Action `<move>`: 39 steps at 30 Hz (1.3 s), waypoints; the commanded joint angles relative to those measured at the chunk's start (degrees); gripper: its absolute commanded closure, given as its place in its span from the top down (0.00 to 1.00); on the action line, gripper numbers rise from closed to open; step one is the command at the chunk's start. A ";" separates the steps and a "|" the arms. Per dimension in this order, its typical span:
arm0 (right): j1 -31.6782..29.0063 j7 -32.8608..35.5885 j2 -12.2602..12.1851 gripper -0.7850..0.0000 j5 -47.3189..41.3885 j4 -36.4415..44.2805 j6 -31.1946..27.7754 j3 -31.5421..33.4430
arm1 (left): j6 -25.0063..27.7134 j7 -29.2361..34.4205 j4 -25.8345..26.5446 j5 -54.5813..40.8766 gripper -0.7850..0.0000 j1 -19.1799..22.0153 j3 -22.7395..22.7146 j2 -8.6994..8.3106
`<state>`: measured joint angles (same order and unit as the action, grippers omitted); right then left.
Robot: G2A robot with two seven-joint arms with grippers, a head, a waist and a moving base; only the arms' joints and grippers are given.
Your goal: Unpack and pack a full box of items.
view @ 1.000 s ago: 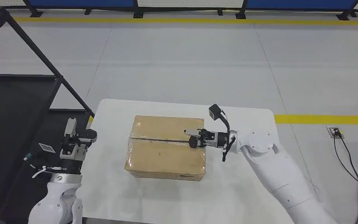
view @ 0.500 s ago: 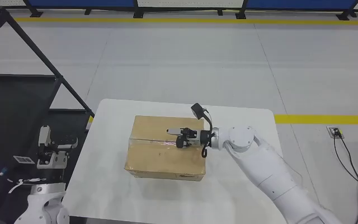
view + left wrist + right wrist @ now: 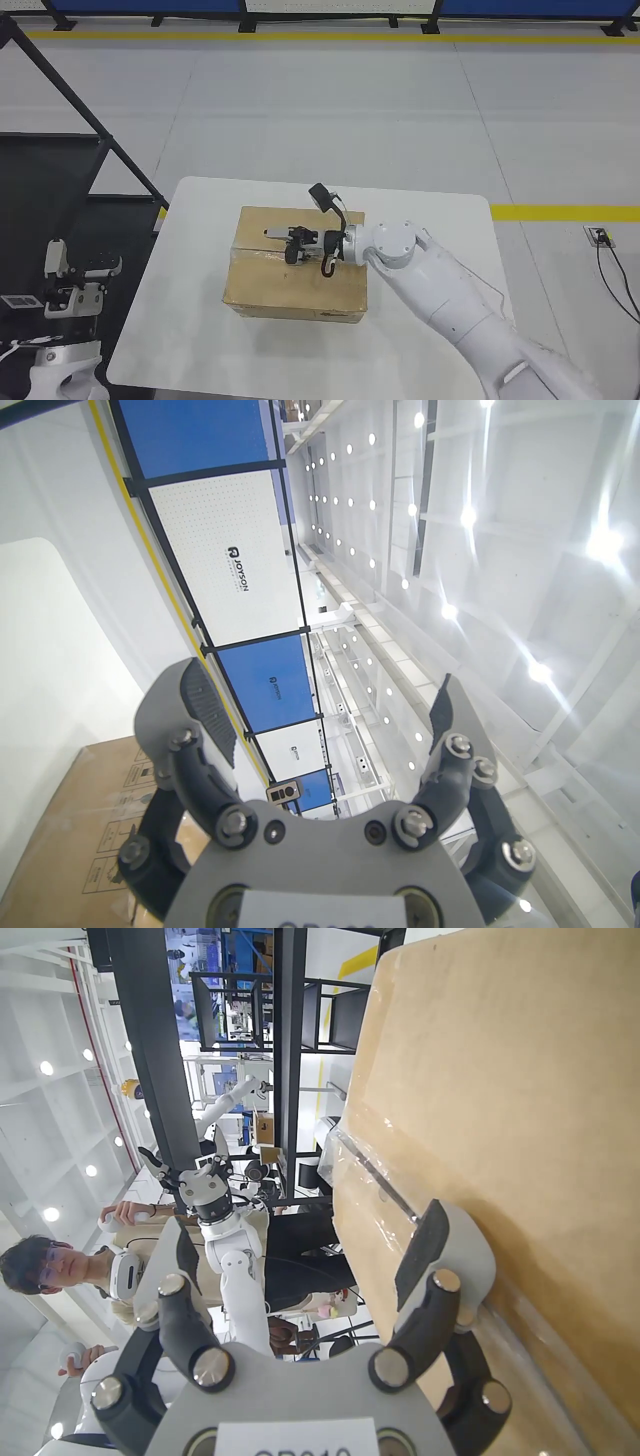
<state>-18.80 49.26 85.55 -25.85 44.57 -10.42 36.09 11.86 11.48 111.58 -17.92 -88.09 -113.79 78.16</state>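
A closed brown cardboard box [image 3: 295, 280] sits in the middle of the white table [image 3: 430, 330], its top seam sealed with clear tape [image 3: 380, 1193]. My right gripper [image 3: 282, 240] is low over the box top near the seam, left of centre. In the right wrist view the right gripper [image 3: 305, 1233] is open, with one finger pad [image 3: 425, 1238] resting against the taped seam of the box [image 3: 500, 1103]. My left gripper [image 3: 78, 262] stands off the table's left edge, pointing upward. In its own view the left gripper [image 3: 320, 680] is open and holds nothing, with a box corner [image 3: 75, 800] below.
A black metal frame [image 3: 60, 180] stands to the left of the table. A yellow floor line [image 3: 560, 212] runs behind the table on the right. Bare table surface lies around the box on all sides.
My right gripper has slid leftward along the box top seam. My left arm has drawn back to the left, away from the table edge.
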 commanded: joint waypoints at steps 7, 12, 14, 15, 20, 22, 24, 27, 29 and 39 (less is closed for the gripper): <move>2.27 -1.76 4.46 1.00 -2.37 -5.44 -1.22 -2.38 | 0.53 1.38 -0.68 -0.38 1.00 -0.21 -0.37 -0.28; 3.20 -1.88 7.11 1.00 -3.17 -8.59 -2.22 -3.64 | 0.69 2.23 -1.18 -0.80 1.00 -0.25 -1.04 -0.50; 3.58 -2.06 8.17 1.00 -3.48 -9.83 -2.63 -4.02 | 0.66 2.56 -1.18 -1.04 1.00 -0.30 -1.28 -0.58; 3.75 -2.08 8.69 1.00 -3.76 -10.38 -2.90 -4.13 | 0.70 2.76 -1.20 -1.13 1.00 -0.34 -1.37 -0.62; 4.57 -3.07 11.12 1.00 -4.72 -13.05 -4.88 -4.43 | 0.81 3.33 -1.40 -1.10 1.00 -0.41 -1.50 -0.80; 4.81 -3.52 12.04 1.00 -5.04 -14.07 -5.75 -4.47 | 0.83 3.41 -1.58 -1.27 1.00 -0.36 -1.50 -0.86; 5.16 -4.32 12.93 1.00 -4.91 -15.17 -6.61 -4.58 | 0.89 3.56 -1.80 -1.49 1.00 -0.41 -1.58 -0.92; 5.47 -4.95 14.28 1.00 -4.45 -16.54 -6.86 -5.01 | 1.02 3.59 -2.17 -1.66 1.00 -0.46 -1.80 -1.01; 5.87 -6.03 15.16 1.00 -3.19 -17.56 -6.72 -5.56 | 1.17 3.64 -2.39 -1.83 1.00 -0.47 -1.92 -1.07; 6.64 -4.56 18.36 1.00 -2.25 -22.71 -8.33 -5.54 | 1.29 3.49 -2.86 -1.93 1.00 -0.75 -1.41 -1.25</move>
<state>-12.27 44.42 103.74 -28.20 22.21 -18.44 30.46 13.22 14.99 108.77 -20.05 -88.87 -115.41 76.92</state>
